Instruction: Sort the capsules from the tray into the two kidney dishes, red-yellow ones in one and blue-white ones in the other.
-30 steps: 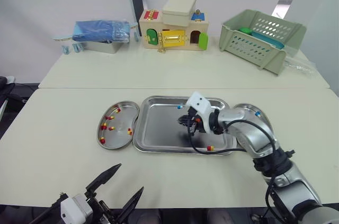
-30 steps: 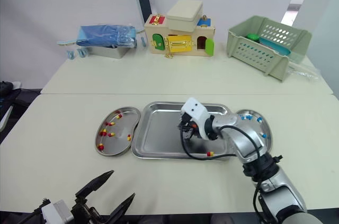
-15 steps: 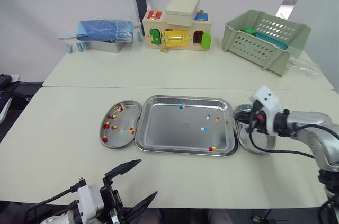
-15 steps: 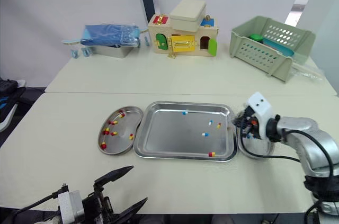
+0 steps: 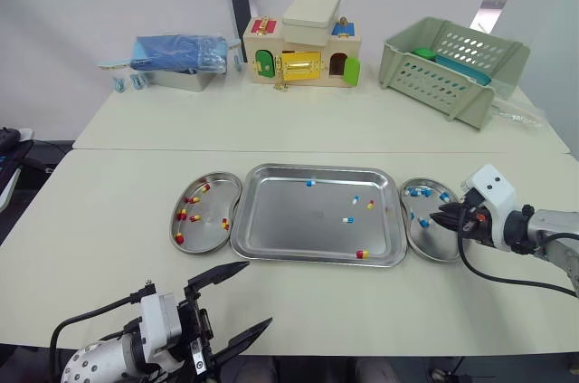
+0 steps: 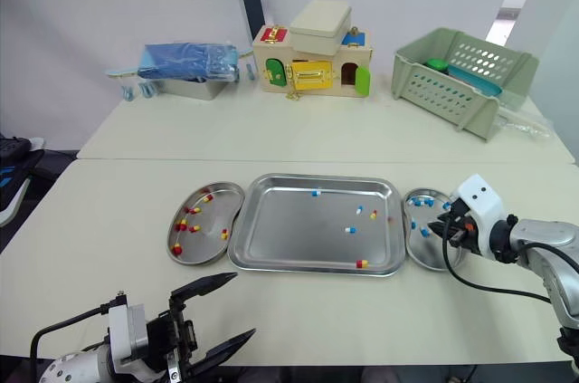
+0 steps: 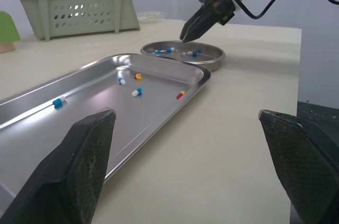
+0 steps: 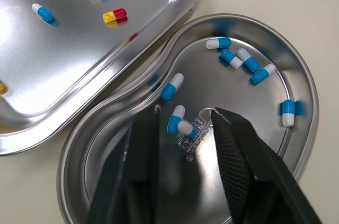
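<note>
Head view: on the worktop (image 5: 109, 220), the tray (image 5: 280, 225), holding five capsules (image 5: 348, 219), lies between the left dish (image 5: 213, 206) and right dish (image 5: 434, 243). A basket (image 5: 448, 66) and toy house (image 5: 298, 52) stand well behind. Right fingers (image 5: 448, 217) hang over the right dish.
Left wrist: left fingers (image 7: 85, 160) splayed, empty, near the tray.
Right wrist: right fingers released, a blue-white capsule (image 8: 175, 119) between their tips.

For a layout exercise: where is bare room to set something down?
Bare: cream tabletop left of the steel kidney dish of red-yellow capsules, and between steel tray and wooden toy house. Crowded: right steel dish, under the right gripper.
</note>
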Controlling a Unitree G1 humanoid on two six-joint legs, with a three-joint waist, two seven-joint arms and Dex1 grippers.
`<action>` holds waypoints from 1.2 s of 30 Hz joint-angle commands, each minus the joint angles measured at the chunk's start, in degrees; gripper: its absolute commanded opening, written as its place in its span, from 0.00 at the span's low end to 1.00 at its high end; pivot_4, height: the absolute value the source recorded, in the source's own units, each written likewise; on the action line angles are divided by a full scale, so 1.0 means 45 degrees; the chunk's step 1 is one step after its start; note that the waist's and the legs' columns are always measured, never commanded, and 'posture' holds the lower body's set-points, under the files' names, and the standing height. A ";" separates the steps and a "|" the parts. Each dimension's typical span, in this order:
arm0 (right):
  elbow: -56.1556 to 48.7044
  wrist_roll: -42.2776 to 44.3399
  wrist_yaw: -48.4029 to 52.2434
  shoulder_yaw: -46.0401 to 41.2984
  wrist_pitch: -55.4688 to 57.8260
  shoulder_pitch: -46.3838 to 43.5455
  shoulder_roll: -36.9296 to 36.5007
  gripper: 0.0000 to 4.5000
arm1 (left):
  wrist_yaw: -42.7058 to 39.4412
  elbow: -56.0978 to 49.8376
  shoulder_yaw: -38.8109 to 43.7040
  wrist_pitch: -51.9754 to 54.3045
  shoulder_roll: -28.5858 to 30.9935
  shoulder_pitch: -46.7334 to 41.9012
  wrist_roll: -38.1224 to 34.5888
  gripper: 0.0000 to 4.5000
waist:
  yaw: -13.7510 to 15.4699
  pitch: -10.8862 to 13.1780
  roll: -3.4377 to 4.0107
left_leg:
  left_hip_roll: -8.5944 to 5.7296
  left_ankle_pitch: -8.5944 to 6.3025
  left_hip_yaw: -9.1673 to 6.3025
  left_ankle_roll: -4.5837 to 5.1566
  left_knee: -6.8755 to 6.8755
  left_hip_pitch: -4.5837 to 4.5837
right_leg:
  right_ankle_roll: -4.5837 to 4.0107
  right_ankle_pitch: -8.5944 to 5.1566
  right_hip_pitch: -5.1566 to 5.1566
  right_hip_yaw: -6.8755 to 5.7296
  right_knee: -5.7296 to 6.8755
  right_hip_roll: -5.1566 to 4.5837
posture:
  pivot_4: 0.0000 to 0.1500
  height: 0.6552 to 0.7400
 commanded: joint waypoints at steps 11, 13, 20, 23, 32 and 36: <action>0.0439 0.0710 0.0939 -0.1345 -0.2347 0.0732 -0.0131 1.00 | 0.0624 -0.0720 0.0193 0.0153 -0.0428 0.0407 0.0124 1.00 | 0.0032 0.0000 0.0000 | 0.0000 0.0000 0.0001 0.0000 0.0001 0.0002 | 0.0000 0.0000 0.0006 -0.0001 -0.0004 -0.0001 | 1.00 1.00; 0.0633 0.0911 0.1306 -0.1810 -0.3008 0.1084 -0.0047 1.00 | 0.0882 -0.0720 0.0355 0.0203 -0.0541 0.0518 0.0159 1.00 | 0.0061 0.0000 -0.0001 | 0.0000 0.0000 0.0000 0.0000 0.0003 0.0004 | 0.0000 0.0000 0.0012 -0.0003 -0.0006 -0.0001 | 1.00 1.00; 0.2822 0.1363 0.3329 -0.4140 -0.6364 0.2895 -0.0063 1.00 | 0.2834 -0.0533 0.2479 0.0753 -0.0803 0.0777 0.0149 1.00 | 0.0095 0.0002 -0.0005 | -0.0001 -0.0001 0.0004 0.0001 0.0005 0.0018 | 0.0000 0.0000 0.0031 -0.0003 -0.0012 -0.0002 | 1.00 1.00; 0.4387 0.1230 0.3926 -0.4622 -0.7228 0.3188 -0.0420 1.00 | 0.3247 -0.0388 0.4052 0.1315 -0.0580 0.1279 -0.0202 1.00 | 0.0050 0.0004 -0.0008 | 0.0001 -0.0002 0.0010 0.0003 -0.0010 0.0107 | 0.0000 -0.0001 0.0109 0.0002 -0.0021 -0.0002 | 1.00 1.00; 0.7314 0.0724 0.4990 -0.4201 -0.8950 0.2929 -0.1102 1.00 | 0.2935 0.1421 0.7096 0.1569 -0.0453 0.1842 -0.0665 1.00 | 0.0034 0.0003 -0.0005 | 0.0003 -0.0005 0.0019 0.0006 -0.0025 0.0168 | -0.0003 -0.0005 0.0162 0.0005 -0.0034 -0.0001 | 1.00 1.00; 0.7599 0.0452 0.5040 -0.3948 -0.9371 0.2966 -0.1129 1.00 | 0.2662 0.2468 0.7848 0.1997 0.0153 0.1302 -0.0690 1.00 | 0.0047 0.0003 -0.0005 | 0.0003 -0.0004 0.0018 0.0004 -0.0024 0.0166 | -0.0002 -0.0005 0.0164 0.0005 -0.0033 -0.0002 | 1.00 1.00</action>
